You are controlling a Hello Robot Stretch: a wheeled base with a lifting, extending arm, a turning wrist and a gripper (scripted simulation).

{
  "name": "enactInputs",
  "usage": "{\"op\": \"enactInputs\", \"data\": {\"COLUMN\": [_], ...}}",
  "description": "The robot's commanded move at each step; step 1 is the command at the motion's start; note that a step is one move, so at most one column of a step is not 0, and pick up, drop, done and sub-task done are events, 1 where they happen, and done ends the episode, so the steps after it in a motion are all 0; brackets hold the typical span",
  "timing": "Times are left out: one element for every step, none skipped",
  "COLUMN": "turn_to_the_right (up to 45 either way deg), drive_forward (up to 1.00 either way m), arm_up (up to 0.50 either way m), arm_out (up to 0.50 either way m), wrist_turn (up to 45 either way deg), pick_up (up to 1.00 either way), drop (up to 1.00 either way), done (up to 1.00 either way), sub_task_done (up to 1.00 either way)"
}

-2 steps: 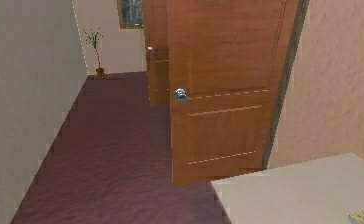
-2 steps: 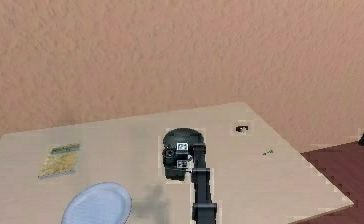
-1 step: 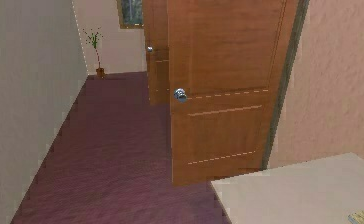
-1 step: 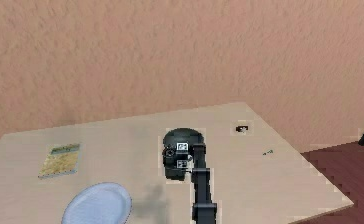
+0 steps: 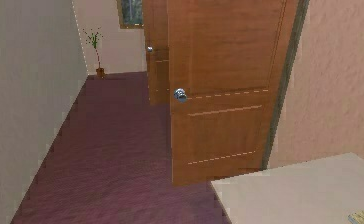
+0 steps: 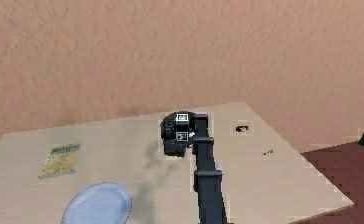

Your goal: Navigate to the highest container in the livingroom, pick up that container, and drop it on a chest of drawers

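This is a home, simulated, seen from a room that opens onto a hallway. In the forward view a wooden door (image 5: 225, 90) with a round knob (image 5: 180, 94) stands ajar, and a second wooden door (image 5: 157, 60) lies farther along. Dark purple carpet (image 5: 110, 150) runs the length of the hall to a potted plant (image 5: 95, 52) standing in the far corner. The walls are plain and painted, greyish in the hall and pinkish beside the door. In the arm side view a pale table (image 6: 110, 135) stands against the pinkish wall (image 6: 140, 50), and on it lie a light blue plate (image 6: 98, 205) and a thin yellow-green booklet (image 6: 60, 160), ordinary household things.
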Motion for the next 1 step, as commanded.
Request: {"op": "enactInputs", "data": {"turn_to_the_right": [0.0], "drive_forward": [0.0], "arm_up": [0.16], "arm_out": [0.0], "wrist_turn": [0.0], "pick_up": [0.0], "drop": [0.0], "done": [0.0], "sub_task_done": [0.0]}}
